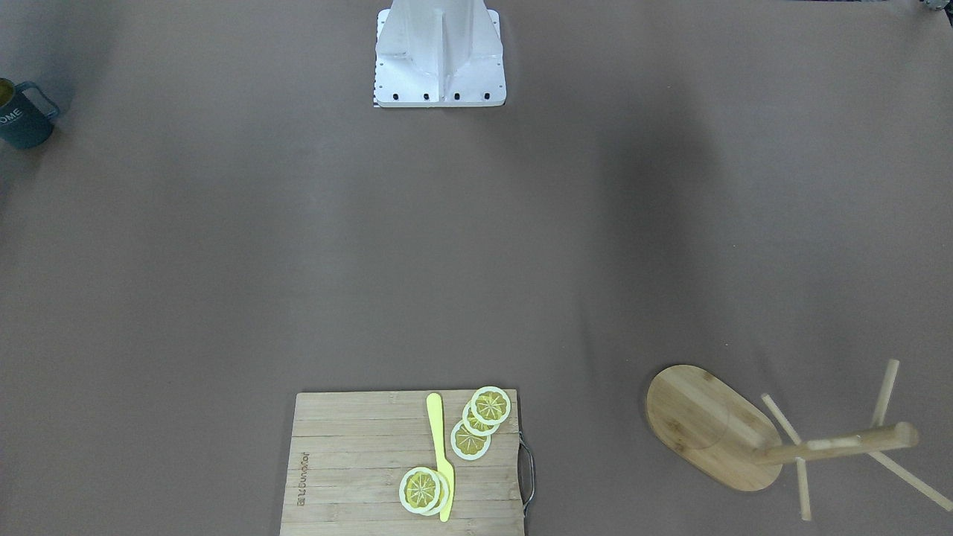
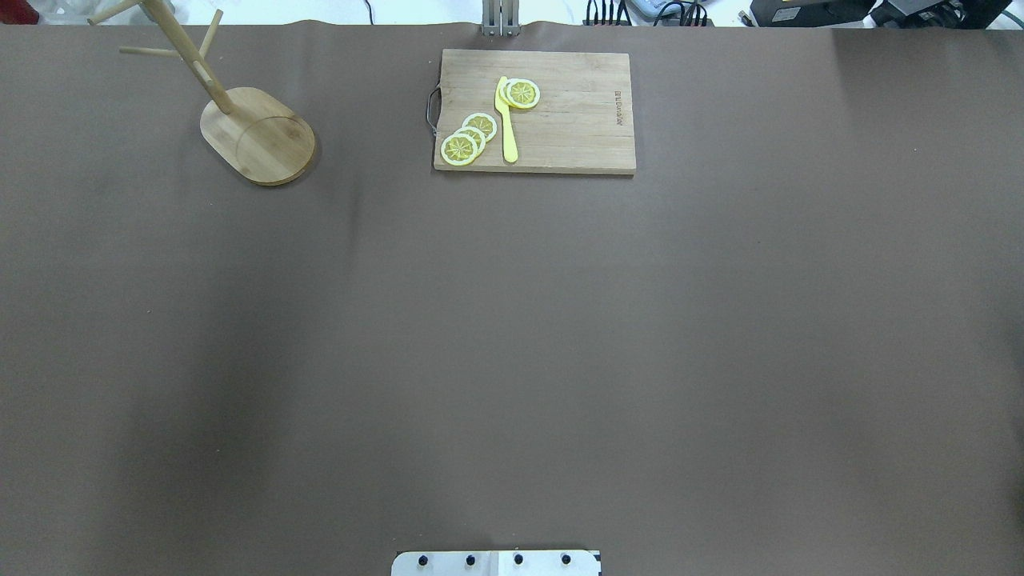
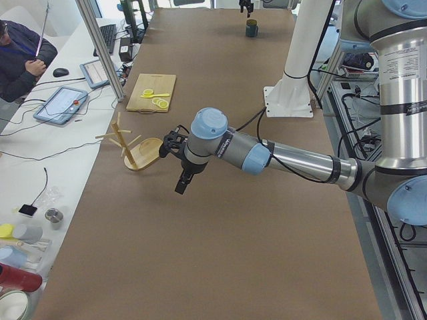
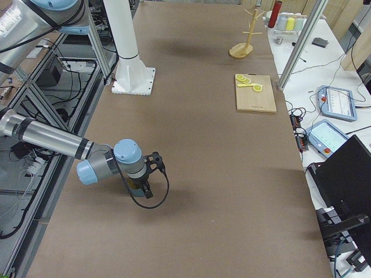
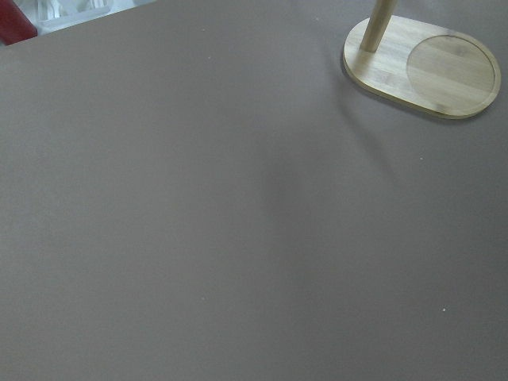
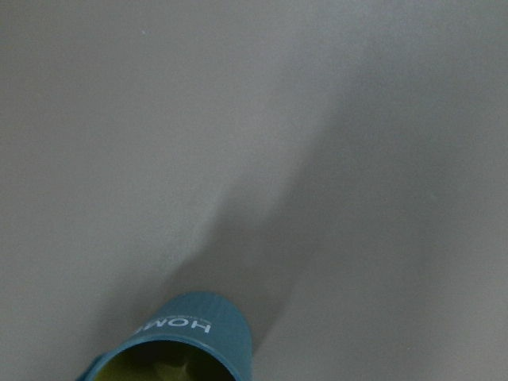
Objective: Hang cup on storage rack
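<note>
Cup (image 1: pixel 22 115) is being seen at upper-left edge, storage rack (image 1: pixel 703 417) lower right. Left gripper (image 3: pixel 181 188), right gripper (image 4: pixel 147 193): opening cannot be told. Risk: cup being tipped by misjudged approach.

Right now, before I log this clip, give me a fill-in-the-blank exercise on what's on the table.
1. The cup stands ____ on the table, far from the storage rack.
2. The storage rack's flat base is ____ in outline.
3. The knife on the cutting board is coloured ____.
4. Beside the knife lie slices of ____.
Missing words: upright; oval; yellow; lemon.
</note>
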`<state>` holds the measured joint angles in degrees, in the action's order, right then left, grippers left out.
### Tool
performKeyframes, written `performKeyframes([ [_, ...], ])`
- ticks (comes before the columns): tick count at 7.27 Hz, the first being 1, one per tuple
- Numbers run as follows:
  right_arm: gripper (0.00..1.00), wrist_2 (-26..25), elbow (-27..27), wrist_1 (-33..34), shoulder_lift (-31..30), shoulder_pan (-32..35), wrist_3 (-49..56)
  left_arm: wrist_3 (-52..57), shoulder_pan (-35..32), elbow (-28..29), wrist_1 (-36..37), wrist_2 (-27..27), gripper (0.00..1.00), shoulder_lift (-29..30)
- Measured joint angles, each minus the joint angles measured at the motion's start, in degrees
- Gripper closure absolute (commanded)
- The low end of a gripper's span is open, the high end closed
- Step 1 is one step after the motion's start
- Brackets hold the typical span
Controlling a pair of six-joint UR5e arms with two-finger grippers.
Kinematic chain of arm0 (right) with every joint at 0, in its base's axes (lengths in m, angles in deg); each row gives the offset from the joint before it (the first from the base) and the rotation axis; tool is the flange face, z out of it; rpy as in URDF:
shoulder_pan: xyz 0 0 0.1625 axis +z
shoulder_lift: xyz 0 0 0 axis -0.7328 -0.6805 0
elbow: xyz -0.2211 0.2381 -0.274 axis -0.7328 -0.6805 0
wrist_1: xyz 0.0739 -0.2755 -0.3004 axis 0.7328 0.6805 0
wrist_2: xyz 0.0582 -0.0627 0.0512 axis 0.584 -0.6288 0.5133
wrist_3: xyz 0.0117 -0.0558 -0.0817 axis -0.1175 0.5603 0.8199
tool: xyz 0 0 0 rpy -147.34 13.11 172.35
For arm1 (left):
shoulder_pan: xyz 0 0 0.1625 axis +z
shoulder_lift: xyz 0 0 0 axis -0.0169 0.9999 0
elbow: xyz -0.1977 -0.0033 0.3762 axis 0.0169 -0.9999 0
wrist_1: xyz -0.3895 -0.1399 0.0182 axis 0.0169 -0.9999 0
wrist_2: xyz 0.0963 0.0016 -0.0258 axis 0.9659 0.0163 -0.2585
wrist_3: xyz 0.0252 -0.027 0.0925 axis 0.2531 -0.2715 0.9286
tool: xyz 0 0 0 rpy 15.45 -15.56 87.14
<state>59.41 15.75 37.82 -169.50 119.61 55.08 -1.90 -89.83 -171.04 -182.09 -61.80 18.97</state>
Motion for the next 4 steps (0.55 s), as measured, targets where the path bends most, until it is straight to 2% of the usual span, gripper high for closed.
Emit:
performKeyframes([
  [2, 0.05, -0.04, -1.96, -1.36, -0.14, -1.01, 0.04, 0.0, 0.0, 0.05, -0.02, 0.0, 0.0, -0.02],
  [4, 0.05, -0.05, -5.94, -7.3, -0.07, -1.81, -1.74, 0.0, 0.0, 0.01, -0.07, 0.0, 0.0, -0.07],
])
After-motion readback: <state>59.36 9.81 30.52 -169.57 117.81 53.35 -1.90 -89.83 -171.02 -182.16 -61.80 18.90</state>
